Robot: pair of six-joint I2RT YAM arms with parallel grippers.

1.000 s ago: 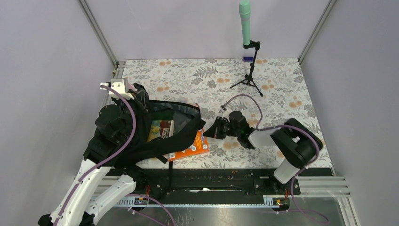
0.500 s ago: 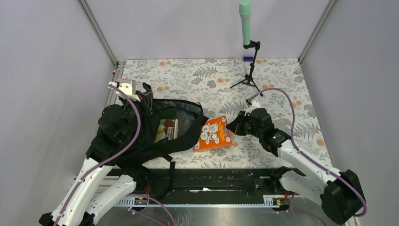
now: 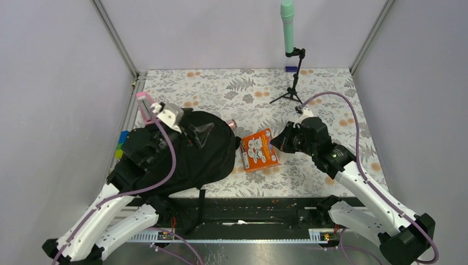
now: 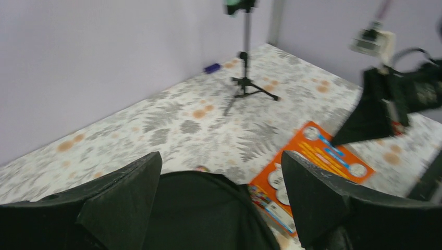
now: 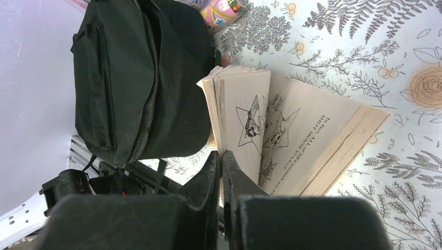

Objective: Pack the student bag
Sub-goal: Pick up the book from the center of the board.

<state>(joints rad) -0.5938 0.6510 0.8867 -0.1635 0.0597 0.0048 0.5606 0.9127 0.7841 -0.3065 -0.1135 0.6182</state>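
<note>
Finding: the left gripper has released the large black fabric student bag. It now hangs spread wide just above the fabric, holding nothing. The bag's mouth has slumped shut, and the bag lies at the left of the floral worktop. The thin orange picture book has come away and is held up just beside the bag. The right gripper is pressed together, apparently pinching the book's fanned edge. My judgement is that the mouth must be reopened before this book can be packed.

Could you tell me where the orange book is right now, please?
In the top view the orange book is held up above mid-table, just right of the student bag, its right edge pinched by the right gripper.
</note>
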